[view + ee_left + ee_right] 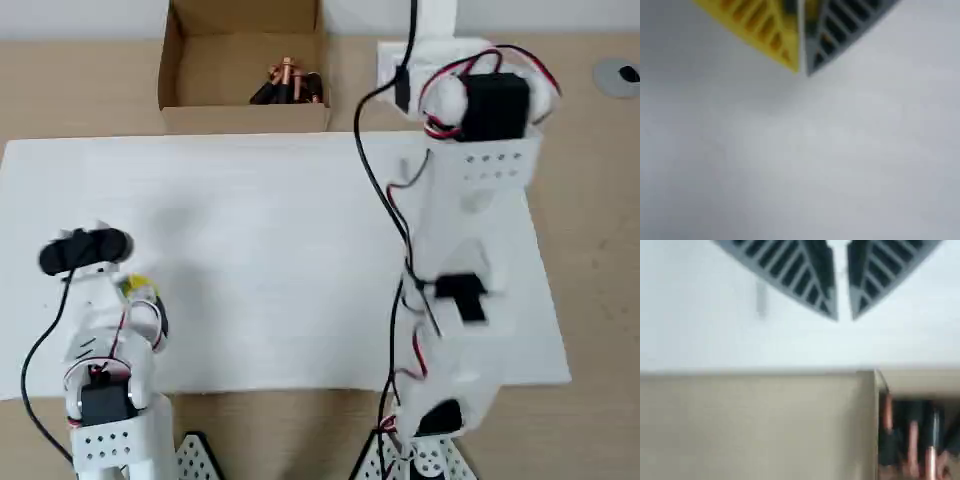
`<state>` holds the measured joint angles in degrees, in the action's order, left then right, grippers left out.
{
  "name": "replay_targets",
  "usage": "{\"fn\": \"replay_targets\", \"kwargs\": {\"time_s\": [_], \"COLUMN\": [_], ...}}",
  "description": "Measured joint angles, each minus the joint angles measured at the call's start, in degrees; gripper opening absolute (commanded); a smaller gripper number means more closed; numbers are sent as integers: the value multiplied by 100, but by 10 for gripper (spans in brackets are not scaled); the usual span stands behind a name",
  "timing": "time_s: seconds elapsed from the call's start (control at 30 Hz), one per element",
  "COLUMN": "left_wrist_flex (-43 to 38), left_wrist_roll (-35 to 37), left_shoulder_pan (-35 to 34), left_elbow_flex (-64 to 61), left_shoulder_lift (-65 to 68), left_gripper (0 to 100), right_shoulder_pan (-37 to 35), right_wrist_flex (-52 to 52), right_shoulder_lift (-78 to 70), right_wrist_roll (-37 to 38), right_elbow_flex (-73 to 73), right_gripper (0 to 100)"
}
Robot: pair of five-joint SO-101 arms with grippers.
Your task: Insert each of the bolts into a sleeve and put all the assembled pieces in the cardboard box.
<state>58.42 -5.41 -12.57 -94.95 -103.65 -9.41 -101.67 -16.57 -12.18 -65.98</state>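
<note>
Cardboard box [245, 118]: stands open on the wooden surface [80, 90], at the far edge, touching the far border of the white sheet [270, 260].
Assembled pieces [288, 85]: a small cluster of copper-coloured bolts in dark sleeves lies inside the box, gathered against its right-hand side. The right wrist view shows them [912, 440] as copper and black shapes beyond a cardboard edge.
Left arm [105, 400]: sits folded at the near left corner of the sheet, well apart from the box.
Left claw [802, 70]: one yellow finger and one grey finger are clenched tip to tip, grasping nothing, with bare white sheet beneath them.
Right arm [470, 250]: stretches from the near edge along the right side of the sheet towards the far edge, with red and black wires trailing along it.
Right claw [842, 317]: two grey ribbed fingers are clenched almost together, leaving only a thin slit. Nothing is between them. They hang over white sheet, near the box.
</note>
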Motion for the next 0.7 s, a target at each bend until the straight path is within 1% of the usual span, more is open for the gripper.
{"fn": "replay_targets", "kwargs": {"time_s": [0.1,0.2,0.27,0.37,0.47,0.57,0.7], "left_wrist_flex": [308,343,343,343,343,343,378], "left_wrist_roll": [0,0,0,0,0,0,0], "left_shoulder_pan": [220,264,264,264,264,264,264], "left_elbow_flex": [0,0,0,0,0,0,0], "left_shoulder_lift": [0,0,0,0,0,0,0], "left_gripper": [6,6,6,6,6,6,6], "right_shoulder_pan": [0,26,246,659,941,993,1143], "right_wrist_flex": [0,79,343,941,1626,2312,3314], "right_shoulder_lift": [1345,2637,3411,4536,5697,6848,8492], "right_wrist_roll": [0,0,9,0,237,642,791], "right_elbow_flex": [1925,4018,5301,6963,8519,10057,11947], "right_gripper": [9,9,9,9,9,9,9]}}
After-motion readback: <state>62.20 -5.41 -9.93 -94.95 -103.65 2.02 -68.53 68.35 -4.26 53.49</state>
